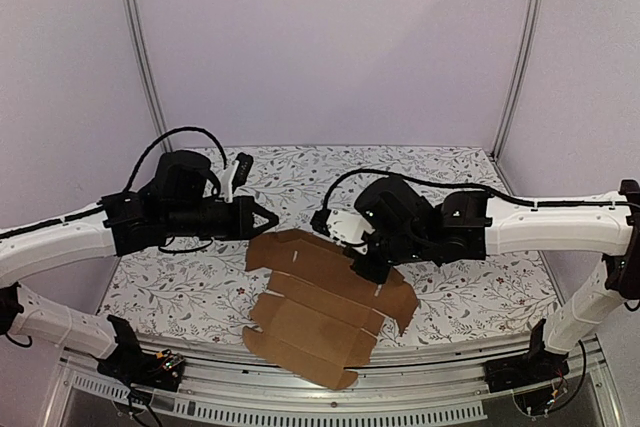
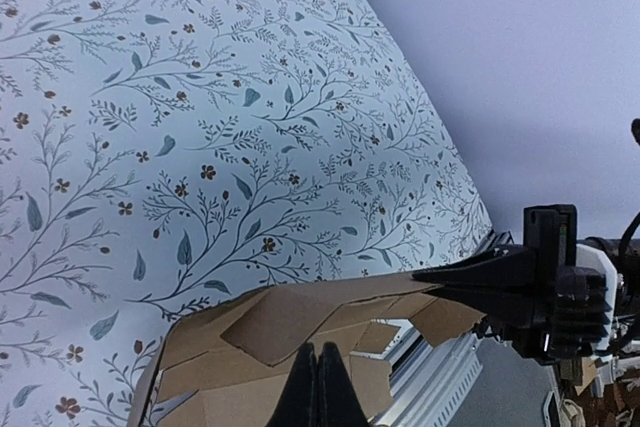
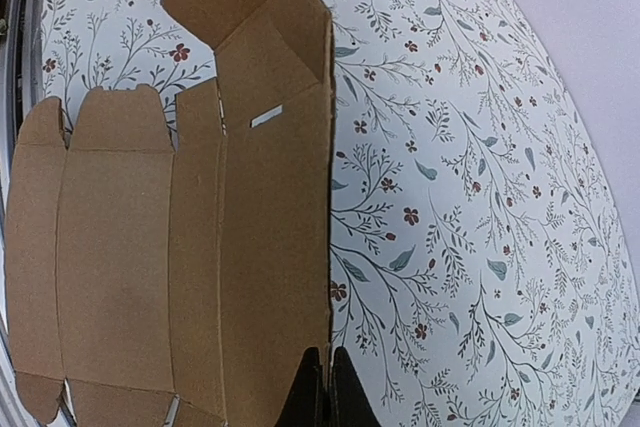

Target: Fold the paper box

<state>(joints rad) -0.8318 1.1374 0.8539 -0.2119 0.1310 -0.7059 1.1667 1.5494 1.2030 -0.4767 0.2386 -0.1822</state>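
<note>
The left arm [image 1: 50,242] and right arm [image 1: 560,219] wore smooth white shells on their long links, with chunky black housings at the joints. One black cable [image 1: 180,130] arched over the left wrist, another [image 1: 450,185] over the right. The left gripper [image 1: 274,217] and right gripper [image 1: 372,274] ended in black, tapering fingers. The black bases [image 1: 135,359] showed small coloured wires.

You can see the table [image 1: 470,297] with its flowery top, and the brown paper box [image 1: 320,312] hangs opened out from the right gripper over the table's front edge, poking past it.
</note>
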